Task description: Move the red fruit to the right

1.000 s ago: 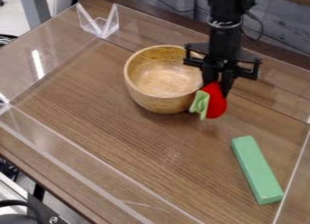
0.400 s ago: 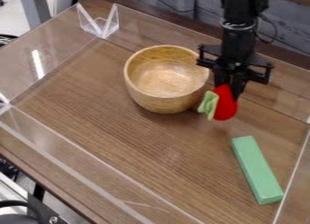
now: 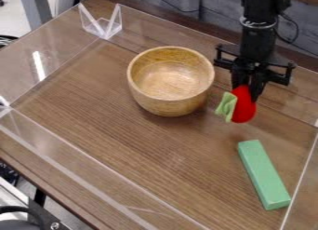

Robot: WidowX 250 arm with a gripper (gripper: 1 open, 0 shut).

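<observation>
The red fruit is small and bright red, with a light green leaf piece on its left side. It hangs just above the wooden tabletop, to the right of the wooden bowl. My gripper points straight down and is shut on the fruit's top. The black arm rises above it to the top edge of the view.
A flat green rectangular block lies on the table in front of the fruit, toward the right edge. Clear acrylic walls ring the wooden table. Bare wood lies to the left and in front of the bowl.
My gripper has carried the red fruit to the right, from against the bowl's right rim to a spot apart from it. Bowl and green block have not moved.
</observation>
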